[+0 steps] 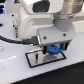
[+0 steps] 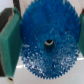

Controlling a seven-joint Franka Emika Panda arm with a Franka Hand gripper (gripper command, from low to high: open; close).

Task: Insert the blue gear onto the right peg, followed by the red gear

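We see the gripper [image 2: 46, 42] closed on the blue gear [image 2: 47, 42]: in the wrist view its 2 green fingers [image 2: 9, 42] press against opposite sides of the toothed rim, and the disc fills nearly the whole picture. The gear's raised centre hub [image 2: 48, 43] faces the camera, with a small dark hole in its middle. We cannot tell whether a pin sits inside that hole.

In the exterior view the gripper [image 1: 54, 50] points straight down, the blue gear [image 1: 54, 49] showing between the dark fingers. It hangs directly over the pale silver plate [image 1: 37, 59], a rectangular slab with a black rim lying flat on the white table [image 1: 15, 72]. The gear sits low above the part of the plate toward the exterior view's right, close to its surface; whether it touches we cannot tell. The right peg is hidden beneath the gear and fingers, so we cannot place it exactly.

Above the gripper rises the white arm [image 1: 47, 17], filling much of the upper frame, with a black cable [image 1: 17, 41] curving in from the exterior view's left toward the wrist. We do not make out the red gear in either view.
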